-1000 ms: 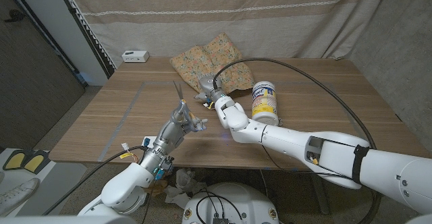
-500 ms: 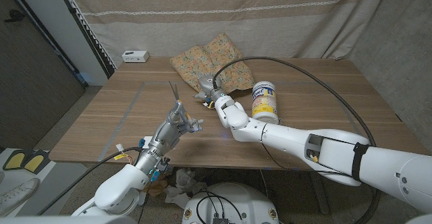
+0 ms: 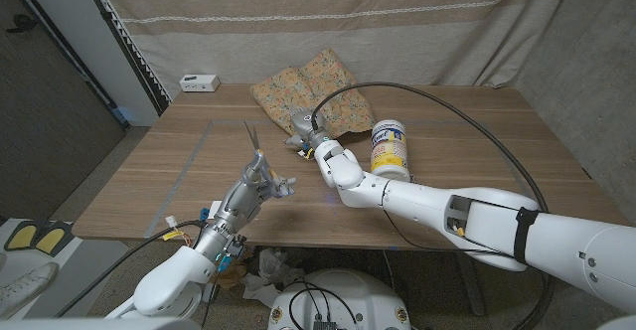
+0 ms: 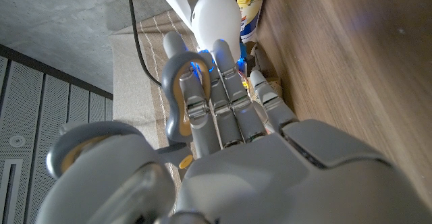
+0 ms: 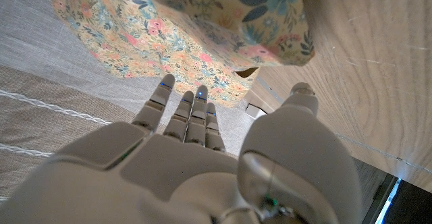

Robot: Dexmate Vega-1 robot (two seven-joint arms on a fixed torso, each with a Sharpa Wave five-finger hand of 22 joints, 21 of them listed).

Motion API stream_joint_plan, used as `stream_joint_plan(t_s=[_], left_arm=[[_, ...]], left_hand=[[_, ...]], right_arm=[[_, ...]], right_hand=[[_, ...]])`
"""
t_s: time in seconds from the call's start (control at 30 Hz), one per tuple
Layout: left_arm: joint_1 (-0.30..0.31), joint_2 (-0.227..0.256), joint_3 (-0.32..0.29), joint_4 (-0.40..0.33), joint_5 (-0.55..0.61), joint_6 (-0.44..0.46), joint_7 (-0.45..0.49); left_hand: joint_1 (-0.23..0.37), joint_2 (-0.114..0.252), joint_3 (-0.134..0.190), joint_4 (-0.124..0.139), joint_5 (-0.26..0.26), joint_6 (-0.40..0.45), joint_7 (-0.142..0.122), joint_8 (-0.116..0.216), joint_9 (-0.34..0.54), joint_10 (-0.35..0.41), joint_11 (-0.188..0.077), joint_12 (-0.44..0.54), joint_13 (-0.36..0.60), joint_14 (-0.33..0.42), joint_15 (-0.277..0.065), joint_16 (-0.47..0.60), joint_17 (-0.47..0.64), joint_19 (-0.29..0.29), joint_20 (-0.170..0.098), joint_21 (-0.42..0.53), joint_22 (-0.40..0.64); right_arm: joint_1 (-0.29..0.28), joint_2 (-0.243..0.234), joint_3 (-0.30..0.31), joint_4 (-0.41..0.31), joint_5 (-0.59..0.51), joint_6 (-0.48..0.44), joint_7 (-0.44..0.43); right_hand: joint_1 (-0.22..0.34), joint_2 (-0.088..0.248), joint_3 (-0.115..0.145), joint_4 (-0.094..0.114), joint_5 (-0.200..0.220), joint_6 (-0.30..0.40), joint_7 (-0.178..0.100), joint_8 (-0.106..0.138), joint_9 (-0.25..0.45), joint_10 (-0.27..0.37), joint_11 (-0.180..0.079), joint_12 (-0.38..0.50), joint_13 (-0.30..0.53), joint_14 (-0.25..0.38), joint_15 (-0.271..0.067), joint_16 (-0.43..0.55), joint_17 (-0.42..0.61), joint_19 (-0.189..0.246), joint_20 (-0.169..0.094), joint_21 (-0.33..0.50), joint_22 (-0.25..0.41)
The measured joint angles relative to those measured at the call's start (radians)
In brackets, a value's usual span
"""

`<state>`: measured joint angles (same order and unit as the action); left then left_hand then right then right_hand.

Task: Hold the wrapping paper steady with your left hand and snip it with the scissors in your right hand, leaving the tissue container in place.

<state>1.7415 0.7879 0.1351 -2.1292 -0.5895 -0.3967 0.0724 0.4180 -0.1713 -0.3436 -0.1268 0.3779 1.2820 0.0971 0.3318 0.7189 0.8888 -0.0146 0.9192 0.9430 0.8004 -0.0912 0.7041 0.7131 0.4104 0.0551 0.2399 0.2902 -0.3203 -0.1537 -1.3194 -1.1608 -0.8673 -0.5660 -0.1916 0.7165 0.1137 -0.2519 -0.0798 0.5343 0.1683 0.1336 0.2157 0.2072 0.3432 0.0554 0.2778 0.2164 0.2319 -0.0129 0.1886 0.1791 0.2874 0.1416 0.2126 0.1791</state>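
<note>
Wooden table: crumpled floral wrapping paper, yellow-orange.

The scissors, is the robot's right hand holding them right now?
No, in the head view the scissors are gripped by the left hand, blades pointing up, while the right hand reaches toward the floral wrapping paper.
</note>
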Motion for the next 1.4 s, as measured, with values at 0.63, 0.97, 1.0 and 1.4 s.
stream_joint_plan(t_s=[0.63, 0.97, 1.0, 1.4], left_arm=[[0.030, -0.012, -0.032, -0.002, 0.003, -0.006, -0.013], [0.042, -0.016, -0.047, -0.002, 0.005, -0.011, -0.029], [0.044, -0.016, -0.048, -0.002, 0.005, -0.011, -0.030], [0.057, -0.020, -0.062, 0.000, 0.002, -0.018, -0.049]], left_hand=[[0.000, 0.000, 0.000, 0.000, 0.000, 0.000, 0.000, -0.008, 0.002, 0.000, 0.000, 0.000, -0.002, 0.000, 0.000, 0.008, -0.002, 0.000, 0.000, 0.000, 0.000], [0.000, 0.000, 0.000, 0.000, 0.000, 0.000, 0.000, -0.008, 0.002, 0.000, 0.000, 0.000, -0.003, 0.000, 0.000, 0.008, -0.003, 0.000, 0.000, 0.000, 0.000], [0.000, 0.000, 0.000, 0.000, 0.000, 0.000, 0.000, -0.008, 0.002, 0.000, 0.000, 0.000, -0.003, 0.000, 0.000, 0.008, -0.005, 0.000, 0.000, 0.000, 0.000], [0.000, 0.000, 0.000, 0.000, 0.000, 0.004, 0.004, -0.008, 0.002, 0.004, 0.004, 0.000, -0.004, 0.000, 0.000, 0.008, -0.002, 0.000, 0.000, 0.000, 0.000]], right_arm=[[0.007, 0.006, -0.012, 0.030, 0.017, -0.018, 0.012], [0.009, 0.011, -0.016, 0.051, 0.037, -0.015, 0.023], [0.010, 0.012, -0.016, 0.053, 0.039, -0.014, 0.024], [0.016, 0.025, -0.023, 0.089, 0.061, 0.004, 0.015]], right_hand=[[0.062, -0.004, 0.029, -0.029, -0.006, 0.010, 0.000, 0.003, 0.000, 0.066, -0.009, 0.008, -0.021, 0.073, 0.002, 0.005, -0.002, 0.032, -0.024, 0.000, 0.000], [0.096, -0.007, 0.043, -0.043, -0.006, 0.022, 0.003, 0.003, -0.003, 0.109, -0.016, 0.012, -0.026, 0.188, -0.029, 0.030, -0.002, 0.125, -0.092, 0.024, 0.000], [0.103, -0.008, 0.045, -0.045, -0.006, 0.028, 0.003, 0.003, -0.003, 0.119, -0.018, 0.012, -0.026, 0.201, -0.031, 0.031, -0.002, 0.134, -0.101, 0.028, 0.001], [0.249, 0.019, 0.109, -0.082, -0.026, 0.129, 0.004, 0.014, -0.008, 0.246, -0.081, 0.019, -0.032, 0.362, -0.042, 0.048, -0.005, 0.233, -0.190, 0.047, 0.010]])
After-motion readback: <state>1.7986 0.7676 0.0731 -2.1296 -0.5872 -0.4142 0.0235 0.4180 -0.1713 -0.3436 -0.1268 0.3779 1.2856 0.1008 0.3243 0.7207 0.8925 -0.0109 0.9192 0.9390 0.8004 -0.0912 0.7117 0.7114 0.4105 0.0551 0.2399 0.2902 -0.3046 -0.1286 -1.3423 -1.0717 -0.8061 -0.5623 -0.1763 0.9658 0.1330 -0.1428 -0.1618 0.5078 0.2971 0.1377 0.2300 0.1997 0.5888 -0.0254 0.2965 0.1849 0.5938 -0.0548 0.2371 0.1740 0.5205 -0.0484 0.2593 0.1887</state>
